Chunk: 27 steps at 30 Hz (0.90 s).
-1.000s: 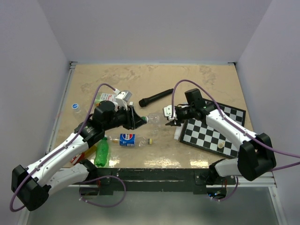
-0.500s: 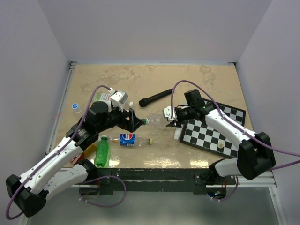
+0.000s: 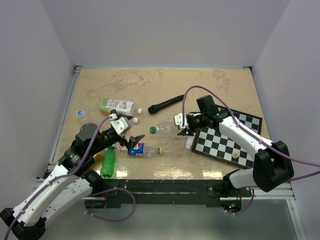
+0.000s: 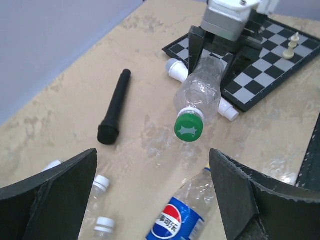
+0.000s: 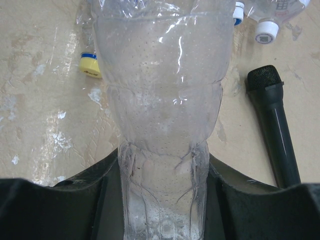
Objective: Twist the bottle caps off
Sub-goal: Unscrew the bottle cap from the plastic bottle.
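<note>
- Blue bottle cap (image 3: 79, 113) lies at the far left of the table (image 3: 210, 85), close to the left wall, on the end of a crinkled clear bottle that is hard to make out.
- White-and-green bottle (image 3: 116, 105) lies flat behind the left arm.
- Green bottle (image 3: 108, 162) lies near the front edge, beside the left arm.
- Left gripper (image 4: 152, 155) hangs over the table with its fingers (image 4: 60, 185) spread wide and nothing between them. It points toward the green cap, well apart from it.
- Two white caps (image 4: 102, 182) on clear bottles show just under the left finger in the left wrist view.
- Pepsi bottle (image 3: 136, 149) lies on its side below the spread fingers, with a yellow cap (image 3: 161, 150) at its right end.
- Green cap (image 3: 153, 130) is screwed on the neck of a clear bottle (image 3: 165, 127), which is held roughly level with the cap facing left.
- Black microphone (image 3: 166, 104) lies on the table behind that bottle, apart from it.
- Right gripper (image 3: 181, 127) is clamped on the base end of the clear bottle, one finger on each side.
- Chessboard (image 3: 225, 145) lies at the right, under the right arm, with a pale chess piece (image 3: 235, 155) standing near its front edge.
</note>
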Motion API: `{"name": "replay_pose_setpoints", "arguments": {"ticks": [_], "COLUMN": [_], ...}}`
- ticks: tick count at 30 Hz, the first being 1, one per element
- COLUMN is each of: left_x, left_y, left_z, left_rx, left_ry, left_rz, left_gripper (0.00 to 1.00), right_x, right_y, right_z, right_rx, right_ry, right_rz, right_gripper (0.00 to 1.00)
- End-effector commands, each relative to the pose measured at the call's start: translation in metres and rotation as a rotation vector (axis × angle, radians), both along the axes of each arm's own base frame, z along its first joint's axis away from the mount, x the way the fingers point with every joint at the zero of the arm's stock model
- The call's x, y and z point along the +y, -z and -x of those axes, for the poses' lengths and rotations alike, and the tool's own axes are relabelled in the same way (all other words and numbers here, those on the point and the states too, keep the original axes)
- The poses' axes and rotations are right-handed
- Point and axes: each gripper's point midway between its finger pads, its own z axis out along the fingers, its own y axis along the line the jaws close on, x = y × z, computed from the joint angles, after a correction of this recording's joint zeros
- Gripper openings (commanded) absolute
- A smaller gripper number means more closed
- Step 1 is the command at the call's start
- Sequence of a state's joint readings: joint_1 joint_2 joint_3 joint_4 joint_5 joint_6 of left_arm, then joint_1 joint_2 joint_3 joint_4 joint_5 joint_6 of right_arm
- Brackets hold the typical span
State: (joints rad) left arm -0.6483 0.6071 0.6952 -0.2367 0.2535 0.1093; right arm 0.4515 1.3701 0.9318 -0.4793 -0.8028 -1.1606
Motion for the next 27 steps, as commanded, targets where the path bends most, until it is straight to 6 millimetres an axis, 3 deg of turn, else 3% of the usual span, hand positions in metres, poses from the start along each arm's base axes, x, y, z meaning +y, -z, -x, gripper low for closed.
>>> {"name": "replay_pose_setpoints", "arguments": {"ticks": [1,6,12,22,27], "left_x": [-0.009,-0.025,-0.043,-0.054,-0.063], "left_y": [-0.011,-0.01,0.007,0.012,0.008], "left_z": [0.005,0.012,0.007,0.007,0.008], "left_rx": [-0.328,-0.457,-0.423,-0.42,-0.41], "left_ry": [0.139,0.256,0.348,0.393,0.435], "left_rz": [-0.052,-0.054,-0.107,-0.077,-0.042], "left_gripper": [0.98,0.97,0.94,0.92,0.86], "right_x": [0.004,0.005,0.005,0.006,0.006], "right_y": [-0.008,-0.009,-0.009,-0.008,-0.009], "right_z": [-0.002,-0.001,-0.001,0.001,0.001], "right_rx": [-0.017,-0.018,-0.02,-0.013,-0.017], "right_ry": [-0.02,-0.024,-0.026,-0.033,-0.035], "right_rz": [-0.021,-0.023,-0.023,-0.022,-0.024], "right_gripper": [0.0,0.0,0.0,0.0,0.0]}}
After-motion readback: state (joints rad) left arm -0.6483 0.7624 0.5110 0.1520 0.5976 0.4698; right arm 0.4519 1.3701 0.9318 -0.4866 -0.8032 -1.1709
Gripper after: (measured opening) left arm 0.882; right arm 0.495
